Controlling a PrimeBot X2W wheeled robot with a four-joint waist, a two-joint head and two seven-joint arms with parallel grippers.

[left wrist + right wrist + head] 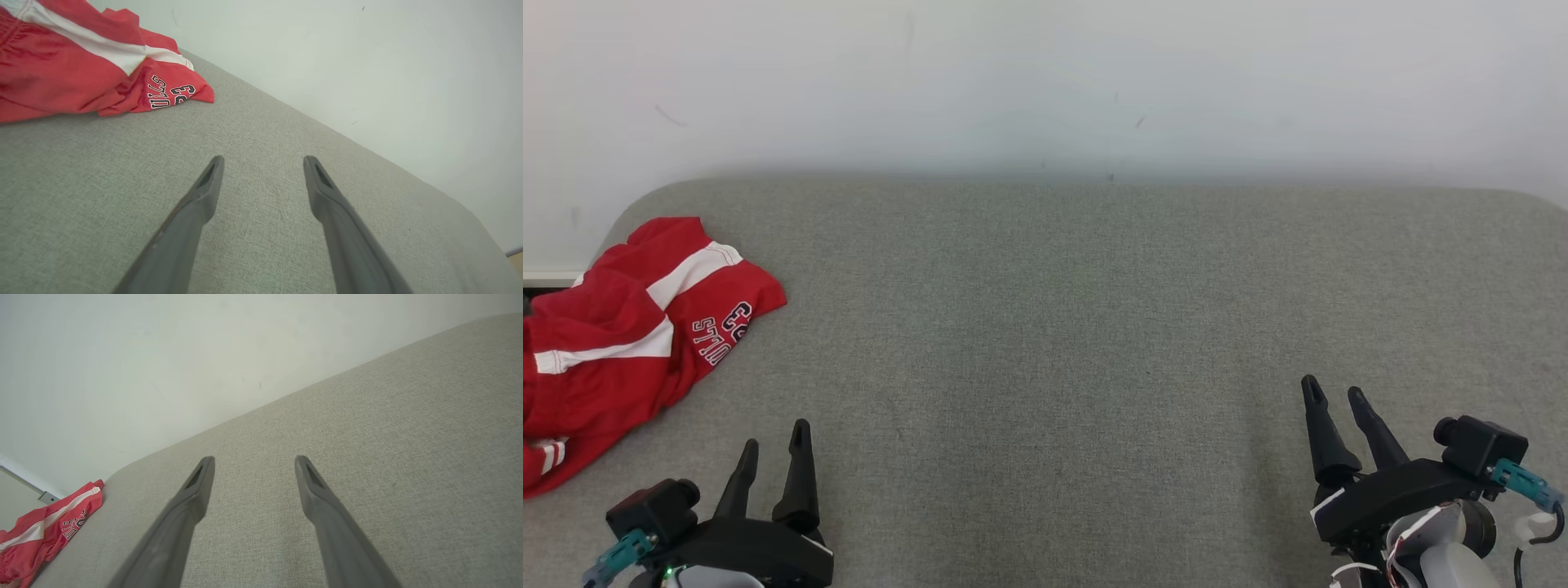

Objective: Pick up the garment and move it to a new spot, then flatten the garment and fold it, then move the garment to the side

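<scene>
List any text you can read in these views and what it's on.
"ULLS": on the red garment, left wrist view; the word's start is cut off at a fold.
"23": beside it, same garment.
Head and right wrist views: same print, not cleanly readable.

even, soft bright light, no glare, faint shadows; sharp focus, wrist views bowed at their edges.

The garment (613, 343) is red with white stripes and dark, white-edged lettering. It lies crumpled in a loose heap on the grey fabric surface (1045, 327), near that surface's far left corner, with the lettering facing up.
</scene>
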